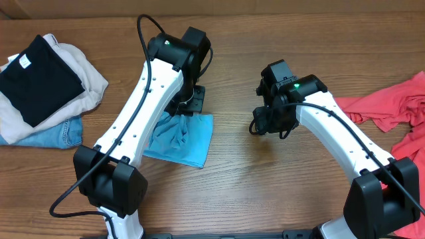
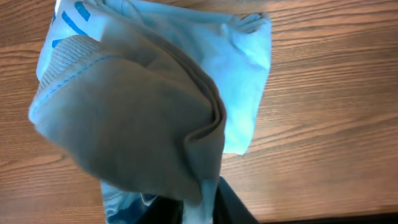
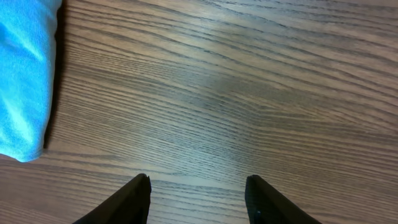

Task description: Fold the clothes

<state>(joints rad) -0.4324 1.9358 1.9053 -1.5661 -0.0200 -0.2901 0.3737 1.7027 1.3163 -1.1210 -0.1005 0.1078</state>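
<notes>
Sky-blue T-shirt: it lies a little left of the middle of the overhead picture, on the wooden table. It looks only partly folded. One part is bunched up under the left arm.
Left gripper: it sits right over the top edge of the blue shirt. In the left wrist picture, a flap of cloth hangs close to the camera and runs down to a dark finger at the bottom. I cannot tell if the jaws are pinching the cloth or letting it go.
Why the flap is up: I think the arm has the flap up so it can lay it over the rest of the shirt and make a fold.
Right gripper: its two fingers stand apart with nothing between them. Only bare wood is under it. It waits just right of the blue shirt, maybe to stay out of the way.
Coral-red T-shirt: it lies crumpled at the right edge of the overhead picture, well apart from the blue one. It looks not yet folded.
Other clothes: a black shirt lies on top of a pale garment and some blue jeans in the upper left, away from both arms.
</notes>
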